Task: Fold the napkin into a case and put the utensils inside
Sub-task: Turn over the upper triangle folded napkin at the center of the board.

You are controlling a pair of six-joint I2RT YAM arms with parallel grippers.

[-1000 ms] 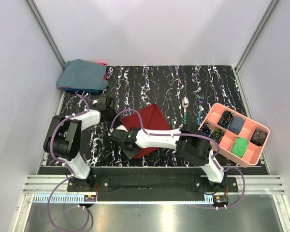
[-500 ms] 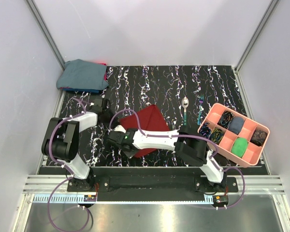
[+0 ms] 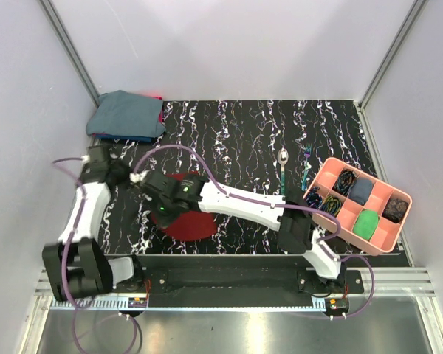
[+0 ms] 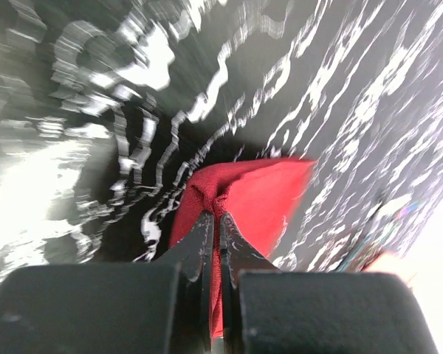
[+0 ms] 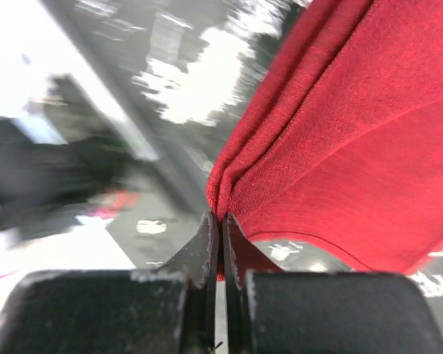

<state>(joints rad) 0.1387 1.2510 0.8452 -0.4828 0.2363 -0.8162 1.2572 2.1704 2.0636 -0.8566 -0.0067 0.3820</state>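
Dark red thin cloth napkin (image 3: pixel 196 225): found well apart from the pink plastic compartment tray (image 3: pixel 370 177), on the tray's left-arm side. From above it is seen bunched and rounded, not squared. Whether it is wholly lifted off the black white-veined table (image 3: pixel 236 125) cannot be told.

Left fingers (image 4: pixel 196 243): clenched on a gathered edge of the napkin, with cloth pinched in the slit between them. Right fingers (image 5: pixel 196 254): clamped on a pleated edge in the same way, the rest of the cloth draped away below.

Slim spoon with shiny silver bowl and dark green handle (image 3: pixel 282 168): laid flat between napkin and tray, near the tray's left corner. Small teal-handled utensil (image 3: pixel 308 166): laid closer to the tray, apart from the spoon. Neither is touched.

Progress is judged early. The cloth is gripped at two edges, but no clean fold or narrow case is formed. Left to be done: the folding, then both utensils picked up and slid inside.
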